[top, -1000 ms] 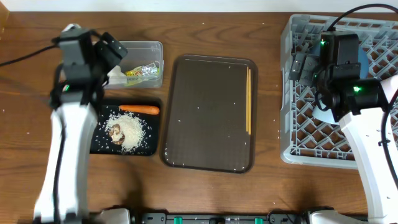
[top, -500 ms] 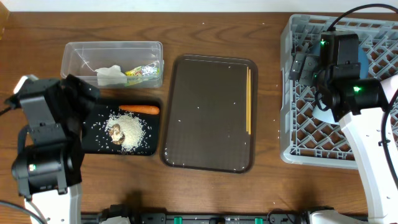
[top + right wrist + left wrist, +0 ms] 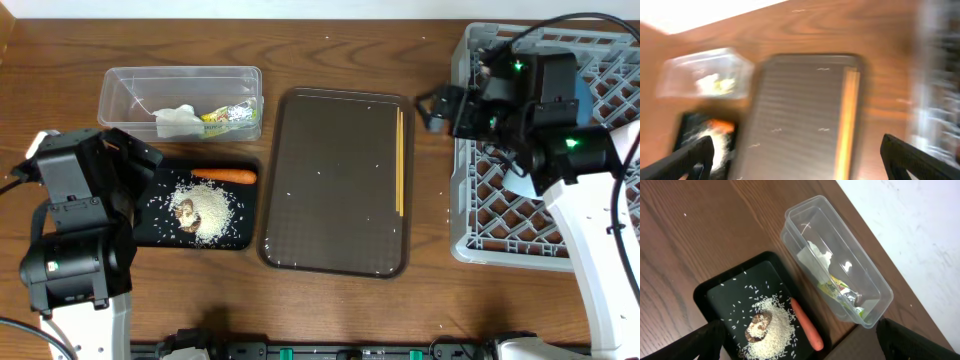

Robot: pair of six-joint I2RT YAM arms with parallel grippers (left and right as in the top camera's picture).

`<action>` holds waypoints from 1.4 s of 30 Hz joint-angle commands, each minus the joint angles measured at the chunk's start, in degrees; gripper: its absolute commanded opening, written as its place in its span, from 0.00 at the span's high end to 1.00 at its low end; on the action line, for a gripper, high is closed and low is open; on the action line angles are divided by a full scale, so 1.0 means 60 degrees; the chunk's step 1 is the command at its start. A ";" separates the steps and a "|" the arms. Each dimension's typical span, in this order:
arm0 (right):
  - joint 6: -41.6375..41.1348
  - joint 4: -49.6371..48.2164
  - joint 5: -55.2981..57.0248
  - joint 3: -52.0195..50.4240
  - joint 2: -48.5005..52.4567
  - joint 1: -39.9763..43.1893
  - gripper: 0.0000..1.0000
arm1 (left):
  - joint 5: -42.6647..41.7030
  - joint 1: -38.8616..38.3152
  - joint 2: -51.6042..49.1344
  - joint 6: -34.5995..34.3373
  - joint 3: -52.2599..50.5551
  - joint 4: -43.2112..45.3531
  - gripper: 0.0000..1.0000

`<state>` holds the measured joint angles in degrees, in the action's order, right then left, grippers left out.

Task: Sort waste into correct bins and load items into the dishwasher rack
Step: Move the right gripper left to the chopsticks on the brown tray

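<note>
A clear tub point(image 3: 125, 88) at the back left holds the crumpled wrapper point(image 3: 228, 116) and a white tissue. In front of it, the black tray point(image 3: 243, 236) carries the carrot point(image 3: 224, 175), a heap of rice point(image 3: 210, 205) and the brown lump point(image 3: 186, 211). My left gripper point(image 3: 140, 175) hangs open above the tray's left end; its view shows the carrot point(image 3: 807, 325), rice point(image 3: 772, 332) and lump point(image 3: 757, 326) between the spread fingers. Chopsticks point(image 3: 400, 160) lie along the right side of the brown serving tray point(image 3: 330, 180). My right gripper point(image 3: 438, 108) is open at the rack's point(image 3: 560, 220) left edge, beside the chopsticks point(image 3: 847, 120).
Stray rice grains dot the serving tray and the wood around it. Pale blue ware point(image 3: 590, 95) shows in the rack behind my right arm. The right wrist view is motion-blurred. The rack fills the right side up to the table edge.
My left arm drew back from over the tub to the table's front left and then held still. In the last half second my right gripper swung left out of the rack toward the serving tray.
</note>
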<state>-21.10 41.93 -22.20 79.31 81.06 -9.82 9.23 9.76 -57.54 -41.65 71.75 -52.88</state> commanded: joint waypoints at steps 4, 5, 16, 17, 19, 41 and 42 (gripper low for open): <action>-0.0481 0.0135 0.1388 0.0084 0.1078 -0.1698 0.08 | 0.0146 0.0058 -0.0146 -0.0036 -0.0025 -0.0040 0.02; -0.0554 0.0157 0.1749 0.0084 0.1443 -0.1971 0.09 | 0.0146 0.0058 -0.0168 -0.0036 -0.0025 -0.0040 0.02; -0.1275 -0.0066 0.3497 0.0124 0.4554 -0.2353 0.11 | 0.0146 0.0058 -0.0215 -0.0036 -0.0025 -0.0040 0.02; -0.1271 -0.0058 0.3537 0.0127 0.4666 -0.2328 0.11 | 0.0146 0.0058 -0.0215 -0.0036 -0.0025 -0.0040 0.02; -0.1264 -0.0062 0.3515 0.0127 0.4881 -0.2266 0.11 | 0.0146 0.0058 -0.0219 -0.0036 -0.0025 -0.0040 0.02; -0.1311 -0.0452 0.3315 0.0124 0.5479 -0.2517 0.11 | 0.0146 0.0058 -0.0215 -0.0036 -0.0025 -0.0040 0.02; -0.1351 -0.0470 0.3300 0.0124 0.5493 -0.2561 0.11 | 0.0146 0.0058 -0.0215 -0.0036 -0.0025 -0.0040 0.02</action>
<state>-28.12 39.38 -2.76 79.46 113.32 -23.83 9.28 9.76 -58.74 -41.80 71.75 -52.93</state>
